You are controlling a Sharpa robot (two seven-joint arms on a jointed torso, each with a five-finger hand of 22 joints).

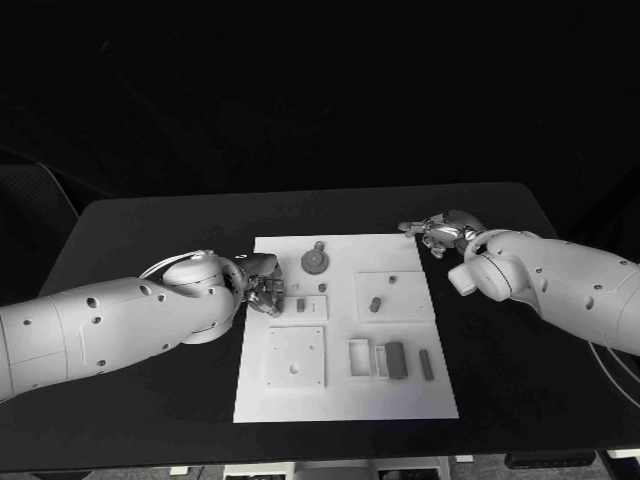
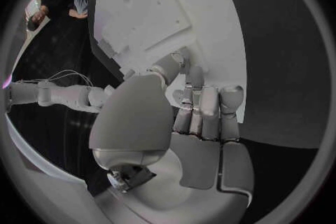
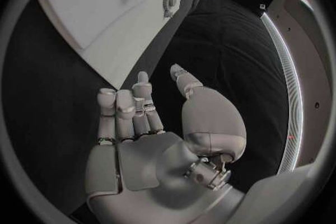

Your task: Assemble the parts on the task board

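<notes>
Task board (image 1: 342,395) lies mid-table, grey parts spread on it: round gear-like piece (image 1: 316,262) near far edge, small peg (image 1: 376,303) on a raised tile, long bars (image 1: 394,358) beside the near-right trays. Left hand (image 1: 261,285) sits at board's left edge, fingers curled toward the small parts there (likely lining up a pick), can't tell if it holds anything. Right hand (image 1: 438,233) hovers off the far-right corner over bare table (image 1: 147,225), fingers apart, nothing in it, prob. parked to keep out of the way. Assembly looks barely begun
</notes>
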